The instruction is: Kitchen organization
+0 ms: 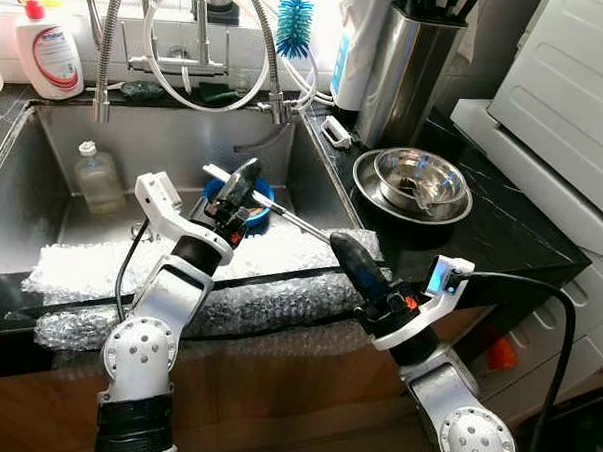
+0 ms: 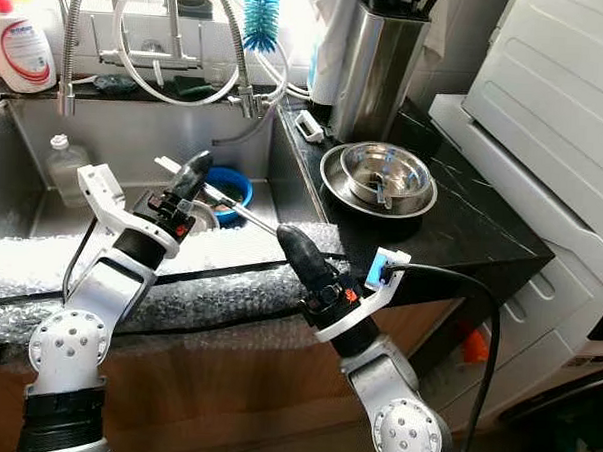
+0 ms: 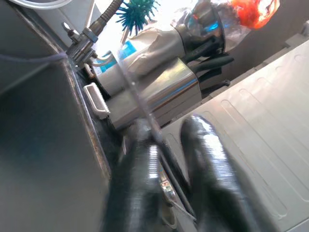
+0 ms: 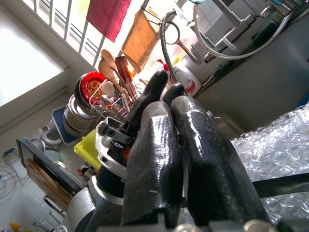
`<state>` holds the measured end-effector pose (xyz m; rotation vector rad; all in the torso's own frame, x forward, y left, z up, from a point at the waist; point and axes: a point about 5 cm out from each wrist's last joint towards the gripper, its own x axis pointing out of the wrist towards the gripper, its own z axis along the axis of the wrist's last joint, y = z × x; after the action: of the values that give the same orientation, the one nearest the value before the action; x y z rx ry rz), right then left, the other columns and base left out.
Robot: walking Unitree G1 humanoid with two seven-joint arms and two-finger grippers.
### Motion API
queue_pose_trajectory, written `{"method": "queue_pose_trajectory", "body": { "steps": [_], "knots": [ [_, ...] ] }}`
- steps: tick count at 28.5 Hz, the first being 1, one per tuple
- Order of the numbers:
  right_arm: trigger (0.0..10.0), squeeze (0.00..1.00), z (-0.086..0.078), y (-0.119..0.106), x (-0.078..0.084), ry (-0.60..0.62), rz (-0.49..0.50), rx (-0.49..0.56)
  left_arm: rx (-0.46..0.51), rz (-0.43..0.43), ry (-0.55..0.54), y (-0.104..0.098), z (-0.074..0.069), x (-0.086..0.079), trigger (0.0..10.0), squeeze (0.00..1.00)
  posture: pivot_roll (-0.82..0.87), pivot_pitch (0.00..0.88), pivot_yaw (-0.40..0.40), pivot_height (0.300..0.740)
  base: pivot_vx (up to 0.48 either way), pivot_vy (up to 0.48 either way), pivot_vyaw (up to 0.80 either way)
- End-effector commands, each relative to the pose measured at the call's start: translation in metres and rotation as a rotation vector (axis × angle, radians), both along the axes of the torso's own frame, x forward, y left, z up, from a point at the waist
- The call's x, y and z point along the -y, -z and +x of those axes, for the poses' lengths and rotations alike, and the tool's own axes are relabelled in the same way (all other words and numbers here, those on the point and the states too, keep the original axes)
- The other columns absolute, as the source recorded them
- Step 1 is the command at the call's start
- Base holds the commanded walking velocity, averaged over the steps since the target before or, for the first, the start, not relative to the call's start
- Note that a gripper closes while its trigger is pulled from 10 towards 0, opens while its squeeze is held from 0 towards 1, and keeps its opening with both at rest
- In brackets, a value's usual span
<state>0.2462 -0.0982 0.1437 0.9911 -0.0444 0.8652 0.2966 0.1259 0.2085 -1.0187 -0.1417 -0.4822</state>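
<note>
A long thin metal utensil (image 1: 287,217) slants over the sink, from a white end by the blue bowl (image 1: 260,212) toward the front edge. My left gripper (image 1: 245,179) is shut on it near that white end; in the left wrist view a thin rod runs between the fingers (image 3: 140,183). My right gripper (image 1: 345,253) hovers over the sink's front right corner with its fingers (image 4: 193,159) pressed together. The utensil's near end meets its tip; I cannot tell whether that end is pinched.
Bubble wrap (image 1: 269,285) covers the sink's front edge. A clear plastic bottle (image 1: 97,175) stands in the sink (image 1: 42,215). Stacked steel bowls (image 1: 415,183) and a steel holder (image 1: 408,71) sit on the black counter (image 1: 501,235). A white appliance (image 1: 577,98) stands right.
</note>
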Motion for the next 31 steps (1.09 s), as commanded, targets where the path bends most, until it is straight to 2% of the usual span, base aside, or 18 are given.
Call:
{"method": "queue_pose_trajectory", "body": {
  "steps": [1, 9, 14, 16, 17, 18, 21, 26, 27, 28, 29, 31],
  "knots": [
    [10.0, 0.00, 0.002, -0.002, 0.002, 0.022, -0.015, 0.008, 0.004, 0.020, 0.011, -0.003, 0.000, 0.003, 0.0, 0.00, 0.01, 0.011, -0.095, 0.740, 0.000, 0.000, 0.00],
    [10.0, 0.00, 0.002, -0.002, 0.003, 0.028, -0.019, 0.014, 0.002, -0.005, 0.011, -0.006, 0.000, 0.003, 0.0, 0.00, 0.01, 0.009, -0.096, 0.740, 0.000, 0.000, 0.00],
    [10.0, 0.00, 0.003, -0.002, 0.003, 0.030, -0.018, 0.017, -0.003, -0.046, -0.005, -0.010, 0.002, 0.000, 0.0, 0.00, 0.01, 0.011, -0.098, 0.740, 0.000, 0.000, 0.00],
    [10.0, 0.00, 0.004, -0.003, 0.004, 0.034, -0.020, 0.017, -0.002, -0.094, -0.031, -0.016, 0.004, -0.004, 0.0, 0.00, 0.01, 0.011, -0.099, 0.740, 0.000, 0.000, 0.00],
    [10.0, 0.35, 0.005, -0.003, 0.004, 0.040, -0.021, 0.016, -0.003, -0.099, -0.039, -0.017, 0.004, -0.006, 0.0, 0.00, 0.01, 0.011, -0.099, 0.740, 0.000, 0.000, 0.00],
    [10.0, 1.00, 0.006, -0.002, 0.004, 0.046, -0.017, 0.009, -0.004, -0.099, -0.050, -0.018, 0.005, -0.007, 0.0, 0.00, 0.02, 0.011, -0.099, 0.740, 0.000, 0.000, 0.00],
    [10.0, 1.00, 0.007, -0.003, 0.005, 0.051, -0.012, 0.008, -0.007, -0.098, -0.084, -0.018, 0.007, -0.011, 0.0, 0.00, 0.01, 0.010, -0.099, 0.740, 0.000, 0.000, 0.00],
    [10.0, 1.00, 0.007, -0.003, 0.005, 0.056, -0.021, 0.012, -0.016, -0.197, -0.191, -0.025, 0.012, -0.026, 0.0, 0.00, 0.01, 0.008, -0.100, 0.740, 0.000, 0.000, 0.00],
    [10.0, 0.64, 0.007, -0.002, 0.005, 0.061, -0.029, 0.008, -0.018, -0.210, -0.234, -0.027, 0.013, -0.030, 0.0, 0.00, 0.01, 0.008, -0.099, 0.740, 0.000, 0.000, 0.00],
    [10.0, 0.64, 0.008, -0.002, 0.005, 0.063, -0.034, 0.002, -0.018, -0.217, -0.259, -0.027, 0.014, -0.033, 0.0, 0.00, 0.01, 0.007, -0.100, 0.740, 0.000, 0.000, 0.00],
    [10.0, 0.00, 0.008, -0.001, 0.005, 0.064, -0.036, -0.002, -0.018, -0.220, -0.274, -0.028, 0.014, -0.035, 0.0, 0.00, 0.01, 0.007, -0.100, 0.740, 0.000, 0.000, 0.00],
    [10.0, 0.00, 0.008, 0.000, 0.004, 0.063, -0.042, -0.002, -0.019, -0.287, -0.330, -0.030, 0.014, -0.046, 0.0, 0.00, 0.01, 0.008, -0.100, 0.740, 0.000, 0.000, 0.00]
  ]
}}
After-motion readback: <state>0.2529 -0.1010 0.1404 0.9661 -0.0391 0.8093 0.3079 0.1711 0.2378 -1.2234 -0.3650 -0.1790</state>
